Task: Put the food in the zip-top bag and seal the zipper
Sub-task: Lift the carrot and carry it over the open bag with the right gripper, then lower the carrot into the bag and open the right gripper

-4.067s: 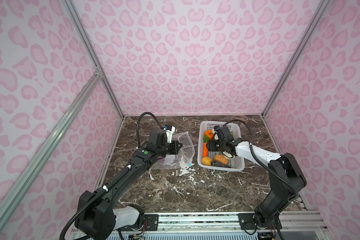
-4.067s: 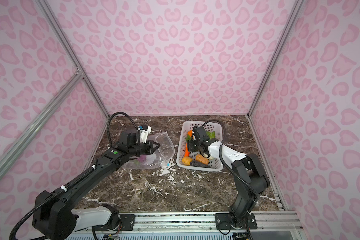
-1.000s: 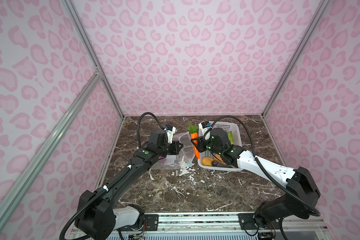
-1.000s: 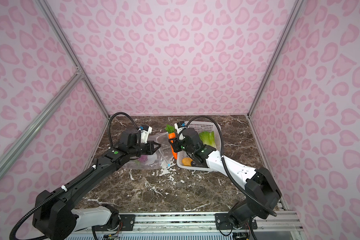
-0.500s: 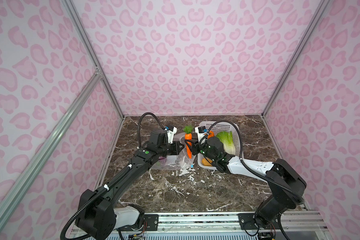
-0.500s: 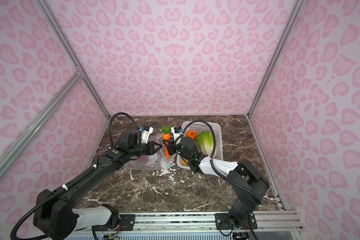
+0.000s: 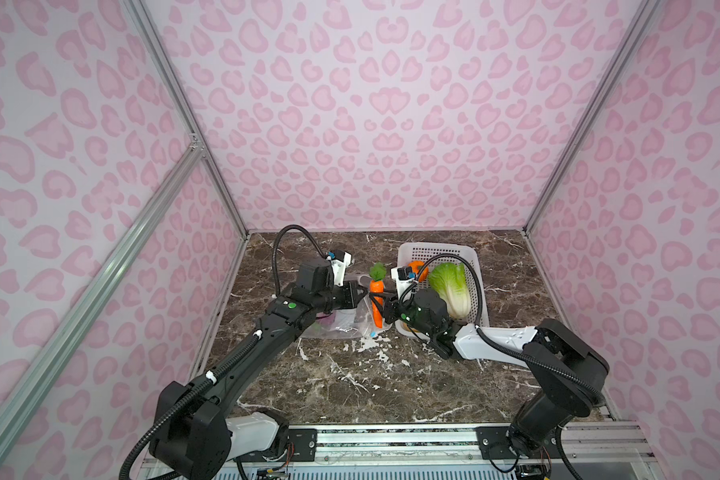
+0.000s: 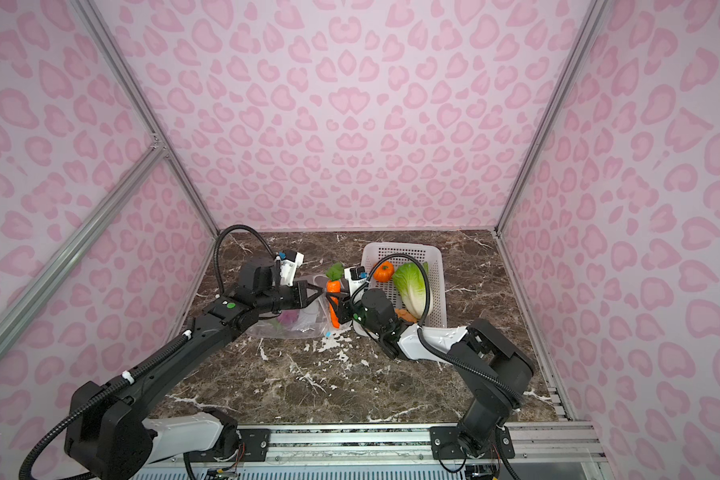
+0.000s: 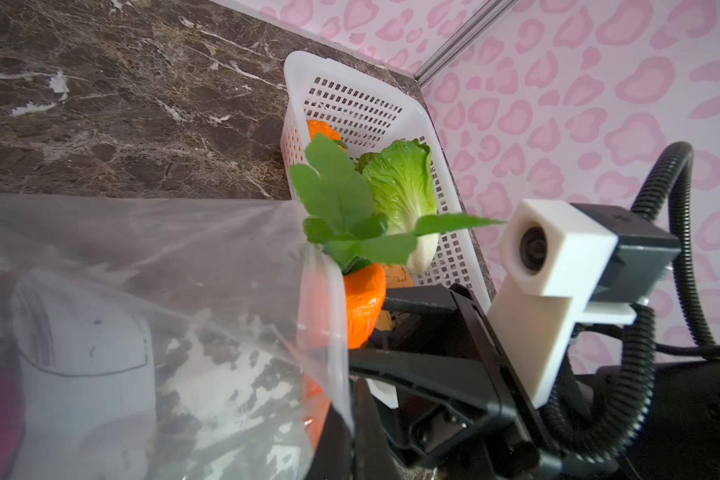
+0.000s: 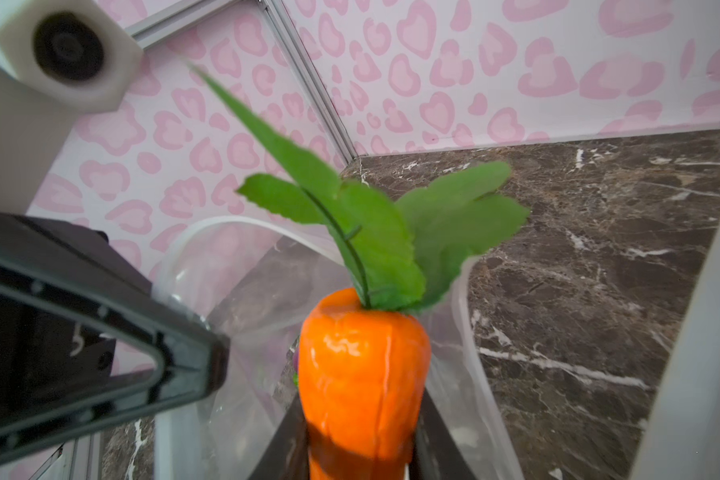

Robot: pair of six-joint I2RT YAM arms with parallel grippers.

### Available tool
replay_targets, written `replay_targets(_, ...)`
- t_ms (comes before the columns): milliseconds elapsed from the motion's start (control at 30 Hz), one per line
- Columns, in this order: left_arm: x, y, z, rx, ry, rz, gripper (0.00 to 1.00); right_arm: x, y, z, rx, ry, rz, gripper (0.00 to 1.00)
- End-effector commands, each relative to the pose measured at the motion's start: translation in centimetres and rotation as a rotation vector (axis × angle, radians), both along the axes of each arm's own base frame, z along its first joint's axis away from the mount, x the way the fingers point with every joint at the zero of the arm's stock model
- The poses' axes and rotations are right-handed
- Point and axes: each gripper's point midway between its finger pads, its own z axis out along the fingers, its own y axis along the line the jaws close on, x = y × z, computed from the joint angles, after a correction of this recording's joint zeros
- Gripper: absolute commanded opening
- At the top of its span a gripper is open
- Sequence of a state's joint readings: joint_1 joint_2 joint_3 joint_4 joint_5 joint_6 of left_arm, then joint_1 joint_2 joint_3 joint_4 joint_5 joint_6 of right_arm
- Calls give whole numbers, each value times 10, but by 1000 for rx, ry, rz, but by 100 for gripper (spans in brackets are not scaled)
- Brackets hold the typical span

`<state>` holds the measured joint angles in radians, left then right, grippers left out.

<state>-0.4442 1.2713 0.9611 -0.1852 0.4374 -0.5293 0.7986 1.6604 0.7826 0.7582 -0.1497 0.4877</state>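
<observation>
My right gripper (image 7: 381,309) (image 10: 358,449) is shut on an orange carrot (image 7: 376,305) (image 8: 333,305) (image 10: 362,374), held upright with its green leaves on top, at the open mouth of the clear zip-top bag (image 7: 341,322) (image 8: 296,322) (image 9: 142,257). My left gripper (image 8: 320,289) (image 9: 350,436) is shut on the bag's rim and holds it up. The pale zipper (image 10: 242,222) arcs round the mouth; its blue slider (image 8: 328,333) lies near the table. A purple piece (image 8: 287,320) is inside the bag. A cabbage (image 7: 452,286) (image 9: 404,195) and a pumpkin (image 8: 383,271) lie in the basket.
The white perforated basket (image 7: 433,249) (image 8: 400,249) (image 9: 350,79) stands right of the bag, with a yellow-orange piece (image 8: 406,314) at its near end. Pink patterned walls close in the marble table (image 7: 391,386) on three sides.
My right gripper has carried the carrot left from the basket's edge to the bag's mouth. The left gripper has kept its hold on the bag's rim.
</observation>
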Motion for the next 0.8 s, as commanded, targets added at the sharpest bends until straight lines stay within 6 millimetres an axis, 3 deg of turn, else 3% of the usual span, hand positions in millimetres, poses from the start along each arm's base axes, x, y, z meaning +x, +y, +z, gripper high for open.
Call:
replay_targets(0, 4, -1, 8, -14, -40, -2, 2, 0, 0, -1, -14, -13, -1, 27)
replay_targets(233, 2, -3, 12, -24, -52, -21, 2, 7, -6, -24, -263, -34, -27, 29)
replay_targets(500, 3, -2, 9, -18, -43, -8, 2, -12, -10, 9, -196, -225, 20, 31)
replay_targets(767, 4, 0, 11, -17, -49, 0, 2, -26, -12, 11, -177, -308, 69, 31)
